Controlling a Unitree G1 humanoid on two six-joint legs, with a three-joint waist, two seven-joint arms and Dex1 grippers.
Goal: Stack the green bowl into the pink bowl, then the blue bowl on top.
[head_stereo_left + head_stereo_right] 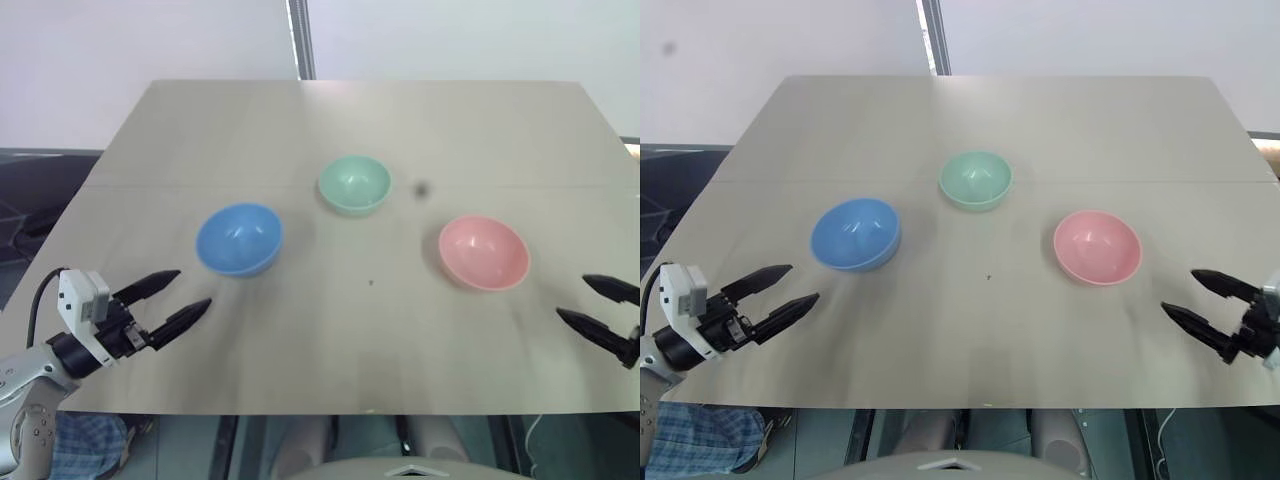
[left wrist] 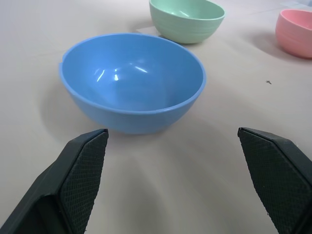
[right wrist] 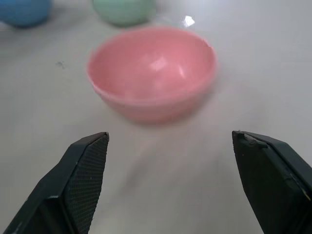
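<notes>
Both claws stand open and hold nothing: the left gripper has its two black fingers spread near the table's front left edge, and the right gripper is spread the same way near the front right edge.

The green bowl sits upright in the middle of the table, farther from the robot than the other two. It is apart from both, so it can be lifted without a push on a neighbour. It is also the bowl farthest from either claw, and it is the one to stack first.

The pink bowl stands upright to the right, closer to the robot, with the right gripper just in front of it and pointing at it. As it must receive the others, it probably should be shifted a little first.

The blue bowl stands upright to the left, and the left gripper points at it from near, not touching. It goes last, on top.

All three bowls are empty and open side up, which suits nesting. No stacking is done yet.

The table is pale and plain; a small dark spot lies between the blue and pink bowls.
</notes>
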